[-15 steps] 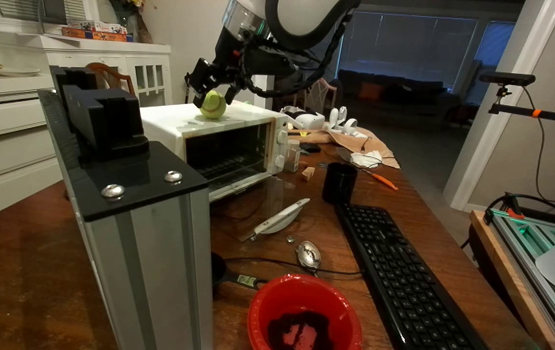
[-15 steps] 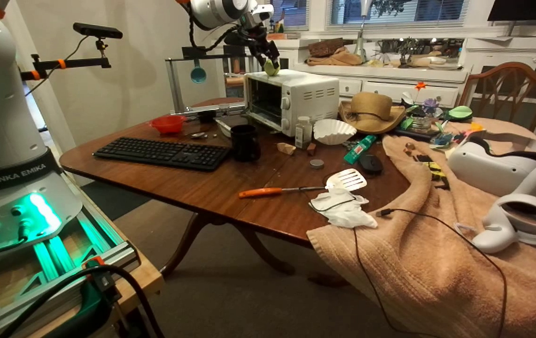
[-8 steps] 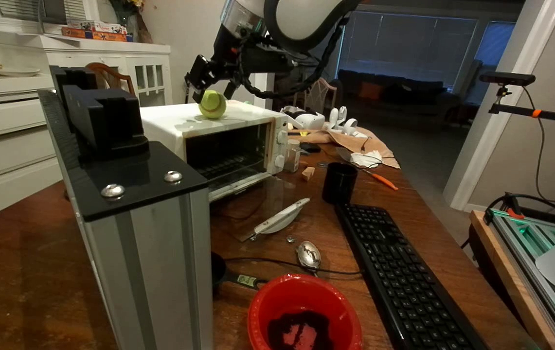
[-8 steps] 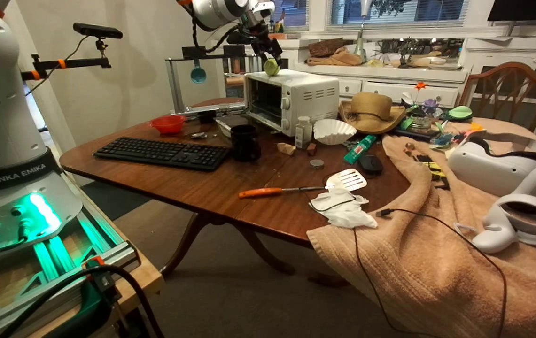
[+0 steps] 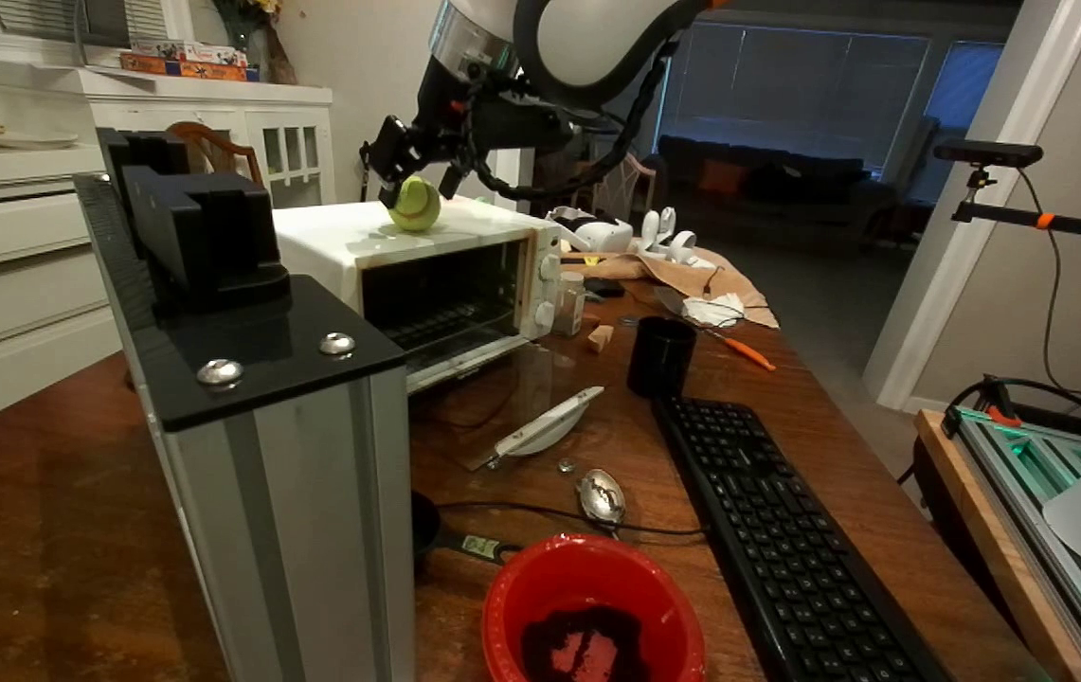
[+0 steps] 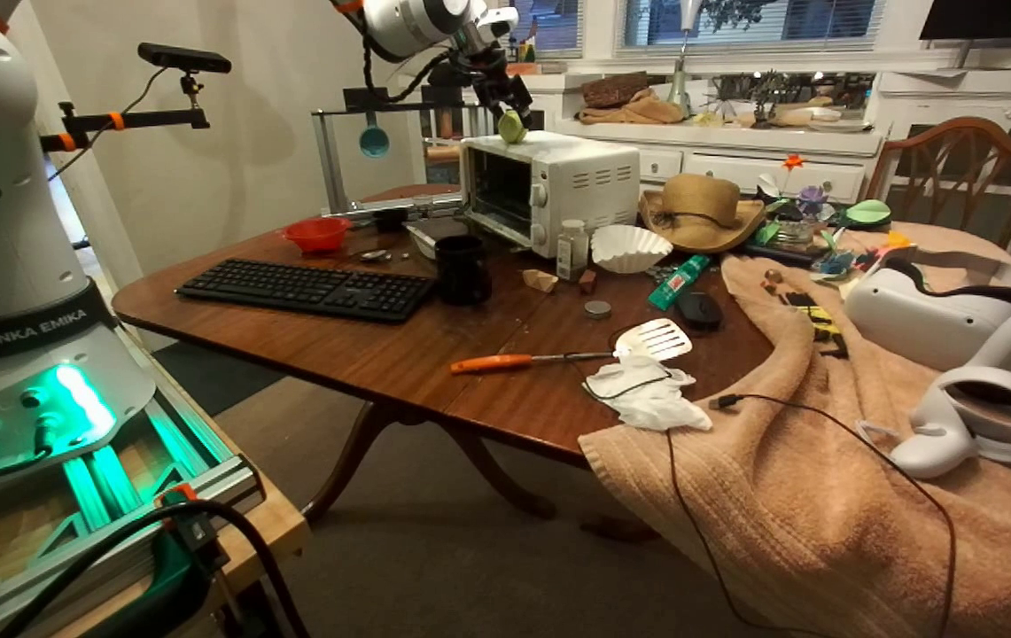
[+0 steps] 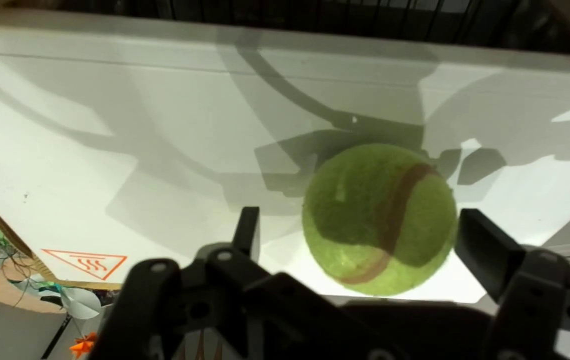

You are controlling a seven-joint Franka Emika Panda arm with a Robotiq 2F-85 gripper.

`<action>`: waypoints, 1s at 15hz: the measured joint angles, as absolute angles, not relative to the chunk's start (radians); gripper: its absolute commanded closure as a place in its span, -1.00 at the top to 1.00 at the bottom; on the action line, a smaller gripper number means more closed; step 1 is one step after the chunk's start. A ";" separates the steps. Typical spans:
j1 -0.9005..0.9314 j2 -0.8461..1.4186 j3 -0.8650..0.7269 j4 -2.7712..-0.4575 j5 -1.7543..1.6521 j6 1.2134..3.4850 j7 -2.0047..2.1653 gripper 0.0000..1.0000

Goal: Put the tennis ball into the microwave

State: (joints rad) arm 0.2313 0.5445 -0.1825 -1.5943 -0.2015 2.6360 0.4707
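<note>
Right of wrist-view centre, the fuzzy yellow-green tennis ball [image 7: 379,220] (black two-fingered gripper [image 7: 359,226] spread apart) seems light, springy: pinch mid-height.

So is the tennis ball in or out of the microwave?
Out: both exterior views show the tennis ball on top of the microwave.

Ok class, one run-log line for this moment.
fuzzy yellow-green tennis ball: atop white boxy microwave | black gripper: open around ball | inside: not yet
</note>
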 measured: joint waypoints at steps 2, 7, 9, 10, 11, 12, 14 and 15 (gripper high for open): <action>0.232 0.545 -0.182 -1.594 -0.201 2.630 0.471 1.00; 0.233 0.545 -0.179 -1.594 -0.201 2.618 0.472 0.46; 0.233 0.545 -0.177 -1.594 -0.200 2.614 0.472 0.25; 0.233 0.545 -0.174 -1.594 -0.198 2.609 0.472 0.05; 0.233 0.545 -0.172 -1.594 -0.197 2.607 0.473 -0.09; 0.233 0.545 -0.170 -1.594 -0.197 2.607 0.473 -0.15; 0.233 0.544 -0.166 -1.591 -0.197 2.606 0.473 -0.15; 0.233 0.544 -0.165 -1.590 -0.197 2.606 0.474 -0.15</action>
